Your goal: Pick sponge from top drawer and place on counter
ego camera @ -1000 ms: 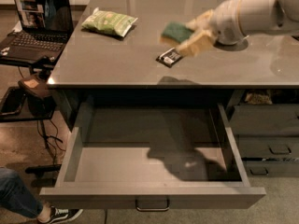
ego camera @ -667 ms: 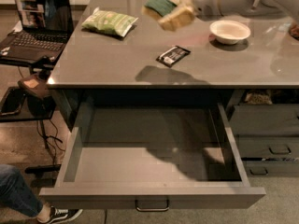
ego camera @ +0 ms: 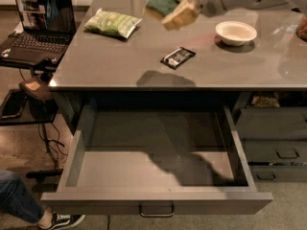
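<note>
My gripper (ego camera: 172,6) is up over the back middle of the counter (ego camera: 120,61), shut on the sponge (ego camera: 161,2), whose dark green top shows between the pale fingers (ego camera: 181,14). The sponge is held in the air above the counter, its shadow falling near the counter's front edge. The top drawer (ego camera: 158,202) is pulled wide open below the counter, its grey floor bare, with a small metal bar handle on its front panel.
On the counter lie a light green snack bag (ego camera: 112,23), a small black packet (ego camera: 178,57) and a white bowl (ego camera: 235,32). A laptop (ego camera: 36,23) sits on a dark side table at left. Darker drawers (ego camera: 278,143) stand at right. A person's shoe (ego camera: 57,220) is at bottom left.
My gripper has carried the sponge leftward and up over the counter, from beside the black packet toward the back middle, uncovering the white bowl.
</note>
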`<state>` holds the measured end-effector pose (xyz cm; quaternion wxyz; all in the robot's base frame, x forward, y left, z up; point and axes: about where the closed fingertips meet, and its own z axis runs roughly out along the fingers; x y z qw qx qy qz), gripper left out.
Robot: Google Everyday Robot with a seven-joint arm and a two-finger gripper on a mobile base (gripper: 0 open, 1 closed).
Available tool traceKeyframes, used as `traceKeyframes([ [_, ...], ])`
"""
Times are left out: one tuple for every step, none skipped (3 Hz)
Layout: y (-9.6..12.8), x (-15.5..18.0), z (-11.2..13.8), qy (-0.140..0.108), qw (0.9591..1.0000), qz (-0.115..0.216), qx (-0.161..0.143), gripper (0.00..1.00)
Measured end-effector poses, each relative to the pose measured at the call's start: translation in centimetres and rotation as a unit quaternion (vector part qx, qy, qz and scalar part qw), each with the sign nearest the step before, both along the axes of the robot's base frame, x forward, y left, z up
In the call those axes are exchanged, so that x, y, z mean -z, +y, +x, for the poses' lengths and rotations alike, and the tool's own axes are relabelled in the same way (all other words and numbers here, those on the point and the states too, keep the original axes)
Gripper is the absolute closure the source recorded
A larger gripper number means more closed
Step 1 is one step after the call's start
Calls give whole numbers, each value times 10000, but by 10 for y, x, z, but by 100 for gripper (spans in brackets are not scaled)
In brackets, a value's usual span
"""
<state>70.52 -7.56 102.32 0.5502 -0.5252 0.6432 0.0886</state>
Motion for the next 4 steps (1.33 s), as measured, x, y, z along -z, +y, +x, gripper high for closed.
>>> traceKeyframes([
  [19,77,-21,335,9930,-1100,-258,100],
  [40,136,-34,579,9814,-1748,-542,100],
  [68,162,-18,568,9759,-2015,-620,100],
  [72,163,-17,549,9752,-2044,-650,100],
])
